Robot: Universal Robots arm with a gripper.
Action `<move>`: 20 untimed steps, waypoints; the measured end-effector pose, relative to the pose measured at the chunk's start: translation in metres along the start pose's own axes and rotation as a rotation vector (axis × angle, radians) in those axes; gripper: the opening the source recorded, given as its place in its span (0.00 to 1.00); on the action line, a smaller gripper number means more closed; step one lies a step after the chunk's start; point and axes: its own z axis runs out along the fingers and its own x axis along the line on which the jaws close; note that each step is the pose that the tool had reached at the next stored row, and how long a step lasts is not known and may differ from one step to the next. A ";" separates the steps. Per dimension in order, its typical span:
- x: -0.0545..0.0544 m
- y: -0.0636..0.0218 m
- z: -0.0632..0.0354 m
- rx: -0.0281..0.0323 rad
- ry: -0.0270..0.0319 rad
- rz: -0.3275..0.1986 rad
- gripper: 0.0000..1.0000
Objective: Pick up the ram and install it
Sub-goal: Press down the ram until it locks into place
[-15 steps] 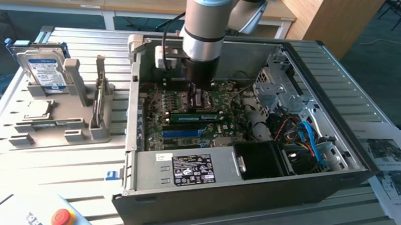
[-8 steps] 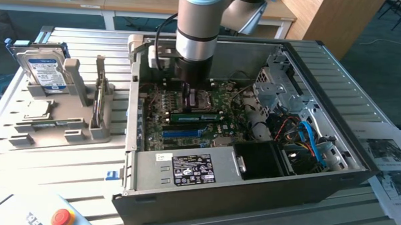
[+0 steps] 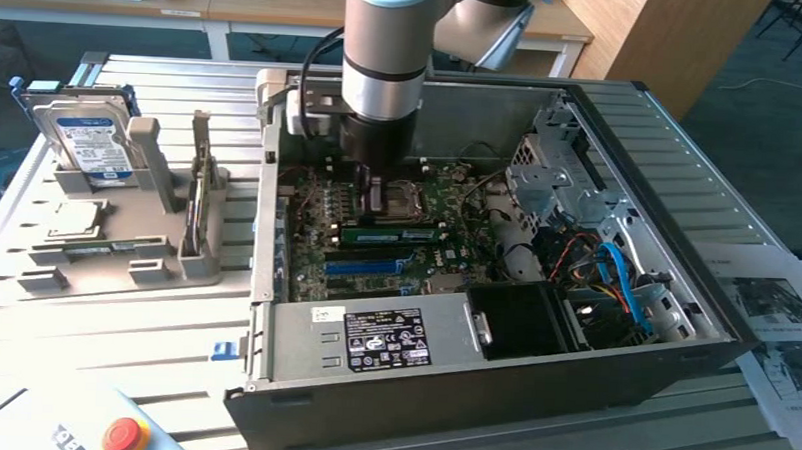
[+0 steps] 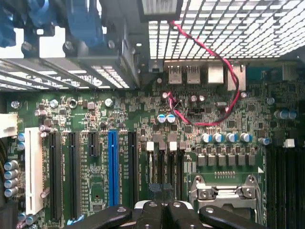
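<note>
The ram (image 3: 202, 186), a long thin board, stands on its edge in the grey holder (image 3: 159, 267) outside the computer case, towards the exterior view's left. My gripper (image 3: 373, 196) is well away from it. It hangs inside the open case (image 3: 502, 389), low over the motherboard (image 3: 434, 256) beside the processor socket (image 3: 405, 200). In the wrist view the black fingers (image 4: 150, 215) of the gripper (image 4: 163, 211) meet with nothing between them, above the memory slots, left of the socket's metal frame (image 4: 224, 191).
A green stick (image 3: 390, 232) sits in a motherboard slot just in front of the gripper, next to blue slots (image 3: 367, 267). The holder also carries a hard drive (image 3: 91, 144) and a square silver chip (image 3: 74, 217). A red button (image 3: 124, 435) sits at the near edge.
</note>
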 end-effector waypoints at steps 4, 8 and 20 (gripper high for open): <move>-0.001 0.0044 -0.0001 0.0001 0.0012 0.000 0.10; -0.001 0.0094 0.0000 0.0003 0.0036 0.000 0.10; 0.000 0.0128 0.0000 0.0007 0.0101 0.000 0.10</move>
